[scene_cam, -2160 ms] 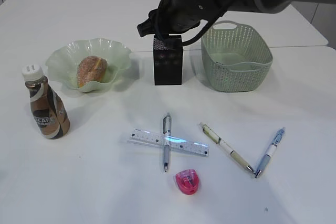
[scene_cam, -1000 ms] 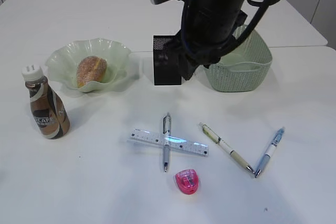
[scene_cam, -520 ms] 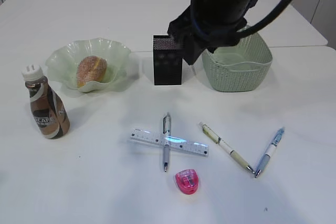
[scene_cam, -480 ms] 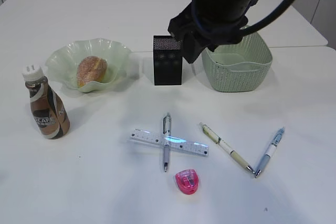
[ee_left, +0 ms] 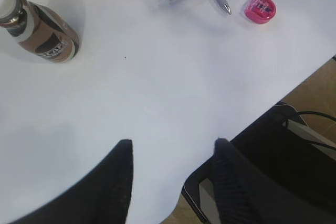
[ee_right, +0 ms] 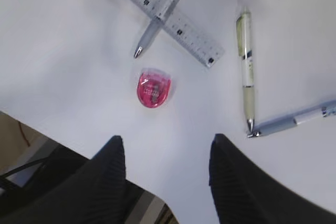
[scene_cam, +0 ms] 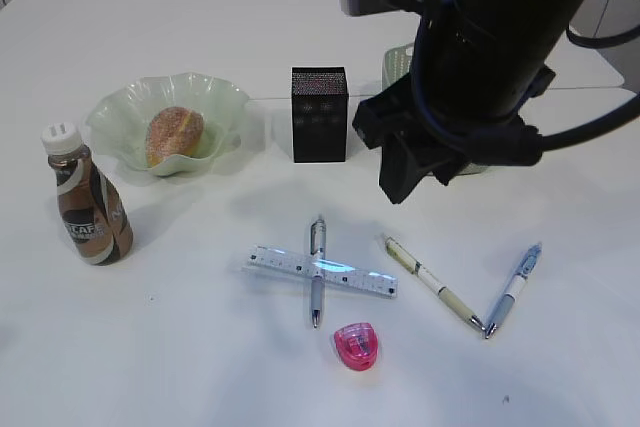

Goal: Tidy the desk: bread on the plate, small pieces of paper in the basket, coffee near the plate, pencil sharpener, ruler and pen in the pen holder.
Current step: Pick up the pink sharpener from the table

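Note:
The bread [scene_cam: 175, 134] lies in the plate [scene_cam: 215, 102], with the coffee [scene_cam: 88, 202] standing to its front left. Behind centre stands the pen holder [scene_cam: 320, 115]. A grey pen [scene_cam: 317, 292] crosses the ruler [scene_cam: 275, 263], and the pink pencil sharpener [scene_cam: 357, 344] lies just in front of them. My right gripper [ee_right: 165, 140] hangs open and empty above the sharpener [ee_right: 154, 87]. My left gripper [ee_left: 173, 142] is open and empty over the desk's front edge, with the coffee [ee_left: 42, 30] far ahead of it. The right arm hides most of the basket [scene_cam: 393, 65]. No small pieces of paper are in view.
A cream pen [scene_cam: 432, 282] and a blue pen [scene_cam: 513, 289] lie on the desk at the front right, their tips almost meeting. The right arm [scene_cam: 480, 77] looms over the desk's right half. Beyond the front edge are dark frame parts and cables [ee_left: 294, 145].
The right arm has swung from above the pen holder and basket forward and to the right, now covering the basket. Nothing on the desk has moved.

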